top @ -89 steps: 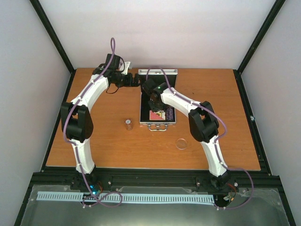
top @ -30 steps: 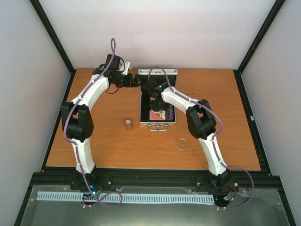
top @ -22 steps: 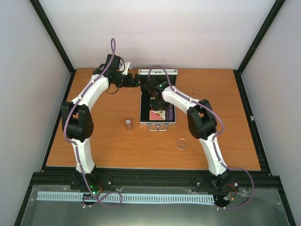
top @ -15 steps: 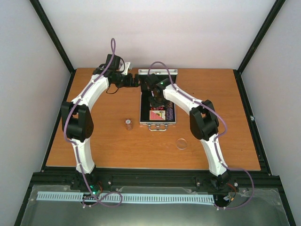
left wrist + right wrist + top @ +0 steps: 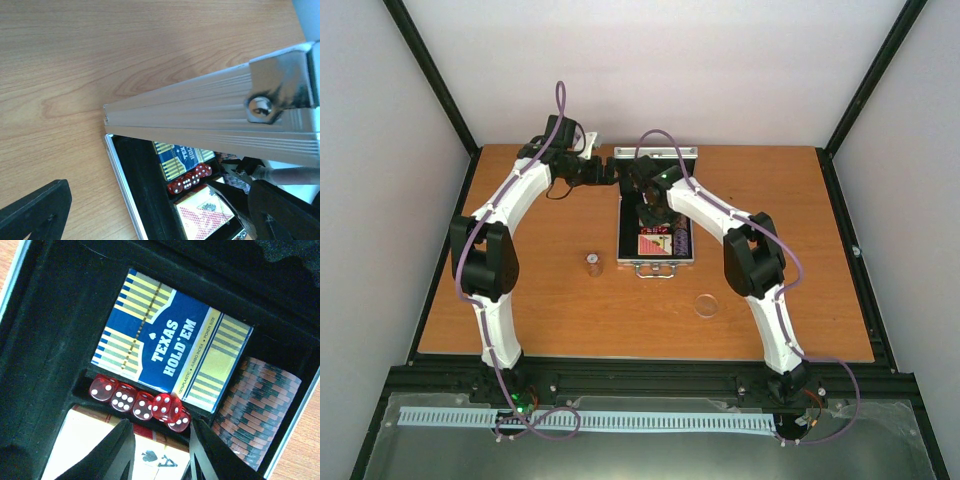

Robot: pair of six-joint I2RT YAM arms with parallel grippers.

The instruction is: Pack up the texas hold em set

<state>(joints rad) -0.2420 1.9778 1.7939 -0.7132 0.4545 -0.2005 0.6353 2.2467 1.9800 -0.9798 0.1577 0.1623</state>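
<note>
The silver case (image 5: 623, 240) lies open at the table's back centre, its lid (image 5: 200, 107) standing up. Inside are a blue Texas Hold'em deck (image 5: 170, 357), a second deck (image 5: 205, 217) with an ace of spades showing, a chip stack (image 5: 257, 400) and several red dice (image 5: 135, 401) in a slot, one die lying on top of the others. My right gripper (image 5: 161, 429) is open and empty just above the dice. My left gripper (image 5: 160, 205) is open at the lid's left edge (image 5: 613, 172). A clear round disc (image 5: 706, 305) lies on the table.
A small cylindrical stack (image 5: 592, 263) stands on the table left of the case. The case handle (image 5: 656, 271) points toward the arms. Black frame rails run along the table's left and right edges.
My right gripper has shifted slightly toward the back of the case and its elbow has swung a little. The left arm, the disc and the small stack have not moved.
</note>
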